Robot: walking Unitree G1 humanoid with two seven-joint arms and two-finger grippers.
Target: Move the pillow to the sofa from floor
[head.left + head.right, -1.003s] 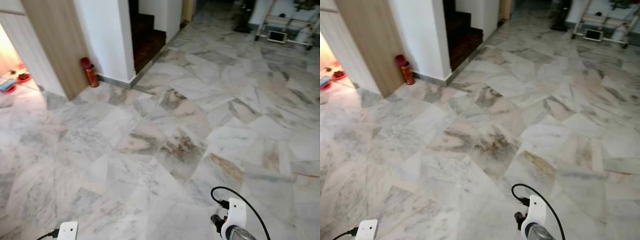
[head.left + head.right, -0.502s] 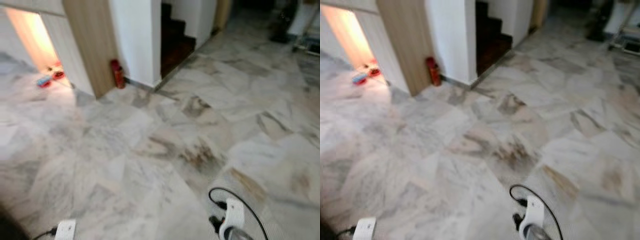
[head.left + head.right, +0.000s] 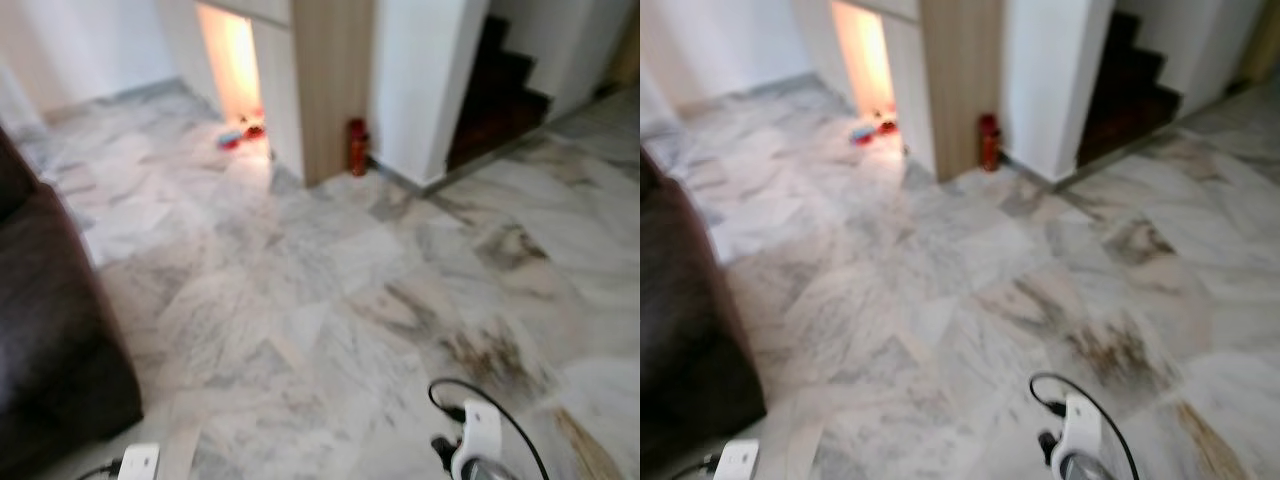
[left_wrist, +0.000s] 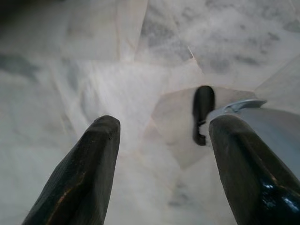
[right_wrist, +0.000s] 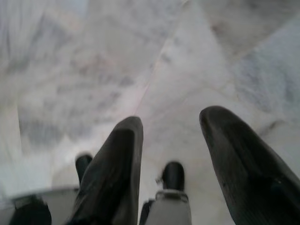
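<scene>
A dark brown sofa stands at the left edge, its corner reaching down to the marble floor. Both arms hang low, with the left wrist and the right wrist at the bottom of the eye views. In the left wrist view, my left gripper is open above bare floor tiles with nothing between its fingers. My right gripper is open too, also over bare floor.
A red canister stands on the floor against a wooden panel beside a white pillar. Dark stairs rise at the back right. Small red and blue things lie in a lit doorway.
The camera has swung to the left: the canister and stairs have slid right in the picture and the sofa has come into view. The arms keep hanging as before.
</scene>
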